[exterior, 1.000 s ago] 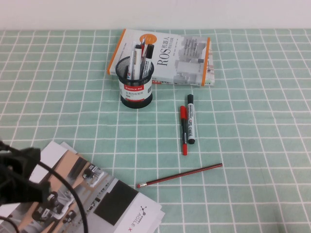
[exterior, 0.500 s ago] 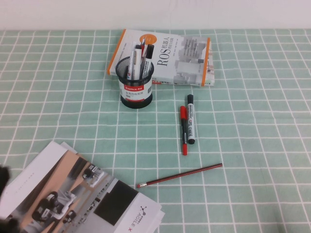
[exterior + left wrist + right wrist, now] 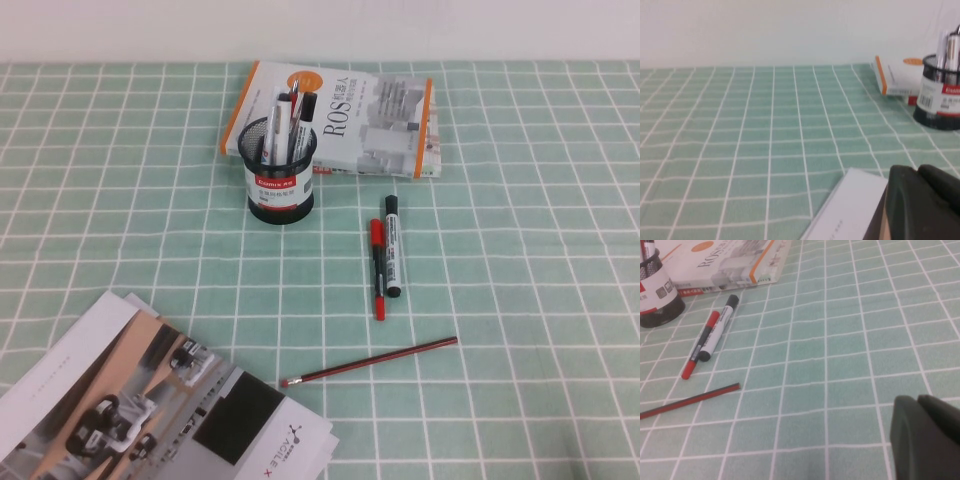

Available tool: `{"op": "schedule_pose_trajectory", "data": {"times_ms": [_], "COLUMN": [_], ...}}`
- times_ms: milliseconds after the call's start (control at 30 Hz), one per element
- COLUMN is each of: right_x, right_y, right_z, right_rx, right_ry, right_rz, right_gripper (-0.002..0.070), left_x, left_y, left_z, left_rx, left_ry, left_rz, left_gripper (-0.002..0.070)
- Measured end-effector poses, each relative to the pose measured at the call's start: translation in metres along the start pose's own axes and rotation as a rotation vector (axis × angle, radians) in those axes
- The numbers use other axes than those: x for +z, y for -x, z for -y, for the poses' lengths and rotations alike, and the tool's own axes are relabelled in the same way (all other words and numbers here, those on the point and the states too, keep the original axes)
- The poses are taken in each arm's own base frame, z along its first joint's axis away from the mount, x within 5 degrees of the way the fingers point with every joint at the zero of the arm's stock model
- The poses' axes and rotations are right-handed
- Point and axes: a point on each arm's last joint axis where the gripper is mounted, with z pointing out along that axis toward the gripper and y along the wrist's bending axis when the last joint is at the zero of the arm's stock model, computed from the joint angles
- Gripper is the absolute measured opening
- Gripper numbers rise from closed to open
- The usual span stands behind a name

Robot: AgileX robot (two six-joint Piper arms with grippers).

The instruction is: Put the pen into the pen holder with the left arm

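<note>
The black mesh pen holder (image 3: pixel 281 188) stands in front of the book, and also shows in the left wrist view (image 3: pixel 940 102) and the right wrist view (image 3: pixel 655 300). It holds several pens. Among them a white-barrelled pen (image 3: pixel 281 115) stands upright in the cup. My left gripper (image 3: pixel 917 170) is out of the high view. Its wrist view shows it shut and empty, low over the magazine corner, well apart from the holder. My right gripper (image 3: pixel 916 399) is also out of the high view, shut and empty over bare cloth.
An orange-edged ROS book (image 3: pixel 350 110) lies behind the holder. A white marker with black caps (image 3: pixel 393 245) and a slim red-capped pen (image 3: pixel 378 265) lie side by side right of the holder. A red pencil (image 3: pixel 370 362) lies nearer. A magazine (image 3: pixel 150 410) covers the near left.
My left arm has drawn back off the near-left corner and left the high view. The pens, holder and magazine have not moved.
</note>
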Motion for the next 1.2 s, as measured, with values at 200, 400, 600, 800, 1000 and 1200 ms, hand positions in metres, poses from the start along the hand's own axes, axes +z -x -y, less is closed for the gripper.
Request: {"op": "schedule_pose_trajectory", "data": {"times_ms": [200, 400, 600, 800, 1000, 1200], "right_x": [0.0, 0.0, 0.0, 0.0, 0.0, 0.0], "right_y": [0.0, 0.0, 0.0, 0.0, 0.0, 0.0], "right_z": [0.0, 0.0, 0.0, 0.0, 0.0, 0.0], "right_rx": [0.0, 0.0, 0.0, 0.0, 0.0, 0.0], "right_ry": [0.0, 0.0, 0.0, 0.0, 0.0, 0.0], "right_rz": [0.0, 0.0, 0.0, 0.0, 0.0, 0.0], "right_gripper": [-0.002, -0.002, -0.002, -0.002, -0.002, -0.002], "left_x": [0.002, 0.0, 0.0, 0.0, -0.001, -0.001], "left_y": [-0.013, -0.025, -0.026, -0.026, -0.026, -0.026], "left_z": [0.0, 0.001, 0.001, 0.001, 0.001, 0.001], "left_rx": [-0.024, -0.007, 0.015, 0.02, 0.02, 0.02], "left_ry": [-0.002, -0.008, -0.007, -0.007, -0.007, -0.007], "left_rz": [-0.059, -0.199, -0.214, -0.217, -0.219, -0.219], "left_gripper": [-0.0003, -0.0003, -0.0003, -0.0003, -0.0003, -0.0003]}}
